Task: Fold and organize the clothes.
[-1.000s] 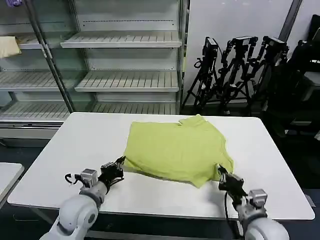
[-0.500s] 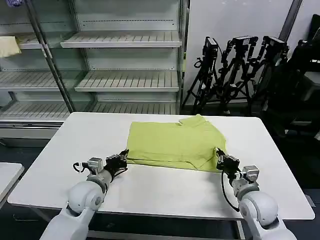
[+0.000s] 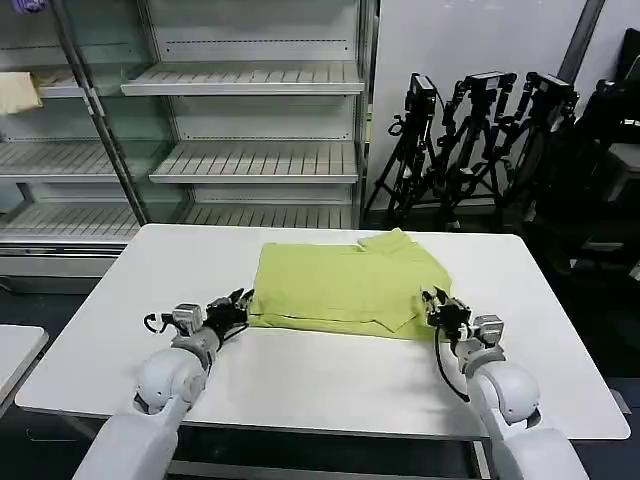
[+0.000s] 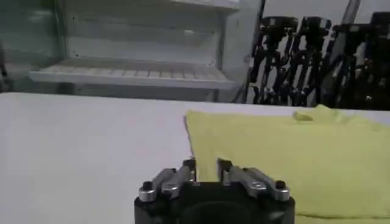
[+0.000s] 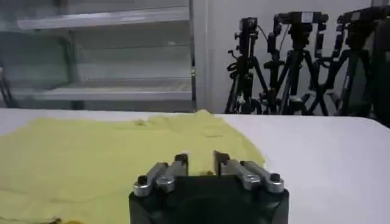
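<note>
White table (image 3: 330, 385), lime yellow-green shirt (image 3: 340, 285) lying partly folded near its middle, seemingly flat

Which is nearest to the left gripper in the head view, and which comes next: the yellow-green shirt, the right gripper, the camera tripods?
1. The yellow-green shirt: its near left corner lies right at the left gripper, on the table.
2. The right gripper: across the shirt, at its other near corner.
3. The camera tripods: on the floor beyond the table, far on the right.

Folded shirt (image 3: 345, 290) between both claws
</note>
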`<action>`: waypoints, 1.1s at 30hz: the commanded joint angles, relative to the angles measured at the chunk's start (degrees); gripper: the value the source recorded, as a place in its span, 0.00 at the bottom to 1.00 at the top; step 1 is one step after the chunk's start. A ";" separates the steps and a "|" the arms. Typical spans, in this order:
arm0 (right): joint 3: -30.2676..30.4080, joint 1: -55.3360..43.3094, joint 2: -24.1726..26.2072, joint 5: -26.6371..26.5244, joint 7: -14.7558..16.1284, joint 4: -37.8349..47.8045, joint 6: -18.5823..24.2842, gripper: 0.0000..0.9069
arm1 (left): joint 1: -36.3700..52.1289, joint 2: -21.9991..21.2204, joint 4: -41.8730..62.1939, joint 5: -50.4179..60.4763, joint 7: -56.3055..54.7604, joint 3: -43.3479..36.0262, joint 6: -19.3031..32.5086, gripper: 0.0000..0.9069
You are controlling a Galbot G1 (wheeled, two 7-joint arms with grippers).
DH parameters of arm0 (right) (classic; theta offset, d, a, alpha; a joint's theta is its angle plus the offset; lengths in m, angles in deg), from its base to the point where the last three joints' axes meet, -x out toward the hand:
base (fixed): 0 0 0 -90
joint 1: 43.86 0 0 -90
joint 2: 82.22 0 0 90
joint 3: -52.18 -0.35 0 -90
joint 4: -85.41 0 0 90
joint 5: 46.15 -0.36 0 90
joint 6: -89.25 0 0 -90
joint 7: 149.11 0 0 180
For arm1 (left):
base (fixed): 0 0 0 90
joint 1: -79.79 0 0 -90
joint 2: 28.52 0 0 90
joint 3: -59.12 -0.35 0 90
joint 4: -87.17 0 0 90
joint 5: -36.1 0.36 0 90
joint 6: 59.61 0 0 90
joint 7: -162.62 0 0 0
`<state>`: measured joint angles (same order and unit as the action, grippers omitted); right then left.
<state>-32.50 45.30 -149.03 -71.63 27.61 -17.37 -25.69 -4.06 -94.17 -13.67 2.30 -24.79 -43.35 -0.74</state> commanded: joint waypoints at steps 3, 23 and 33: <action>-2.66 9.01 2.72 -1.29 -3.58 -10.38 -3.17 1.00 | -8.15 3.93 -10.58 -0.78 -1.73 -0.91 -1.94 1.00; -2.18 10.52 2.80 -4.16 -4.14 -5.14 -8.22 0.00 | -5.24 3.36 -3.12 -0.43 -2.54 -5.52 -2.00 0.01; -3.45 19.38 3.20 3.50 -0.32 -17.12 -7.44 0.00 | -15.43 5.95 -13.24 7.83 4.37 -3.59 -2.04 0.00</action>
<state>-35.37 58.67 -145.87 -72.02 25.78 -27.44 -32.63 -10.39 -89.89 -18.74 3.81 -25.04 -47.85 -2.31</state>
